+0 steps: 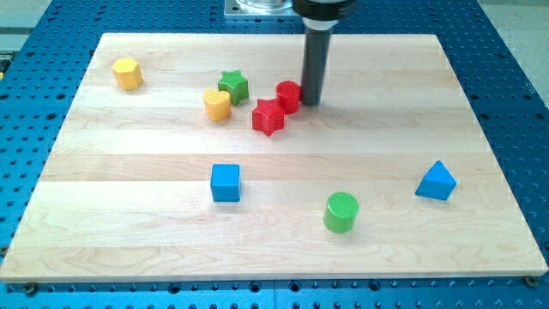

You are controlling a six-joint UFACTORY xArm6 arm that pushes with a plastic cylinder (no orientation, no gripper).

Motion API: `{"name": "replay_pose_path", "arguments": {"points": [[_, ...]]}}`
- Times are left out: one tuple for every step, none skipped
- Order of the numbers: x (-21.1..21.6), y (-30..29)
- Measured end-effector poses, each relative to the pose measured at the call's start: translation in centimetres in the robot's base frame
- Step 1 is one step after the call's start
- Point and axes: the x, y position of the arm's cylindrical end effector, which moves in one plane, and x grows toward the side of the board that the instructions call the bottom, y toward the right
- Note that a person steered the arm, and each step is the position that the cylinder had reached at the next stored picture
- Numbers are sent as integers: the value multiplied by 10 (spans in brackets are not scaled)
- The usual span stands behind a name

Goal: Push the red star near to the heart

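The red star (268,116) lies on the wooden board (154,249), above its middle. A yellow block that looks like the heart (217,105) sits to the star's left, a small gap away. A green star (232,86) touches the heart's upper right. A red cylinder (289,96) sits against the red star's upper right. My tip (310,102) is down at the board, right beside the red cylinder's right side and up and to the right of the red star.
A yellow hexagon (127,73) lies at the upper left. A blue cube (226,182) sits below the middle. A green cylinder (341,212) and a blue triangle (436,181) lie at the lower right. A blue perforated table surrounds the board.
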Motion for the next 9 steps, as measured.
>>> {"name": "replay_pose_path", "arguments": {"points": [[0,-34],[23,24],[50,33],[47,-22],[63,-38],[63,-56],[61,-58],[49,-22],[16,-20]]}}
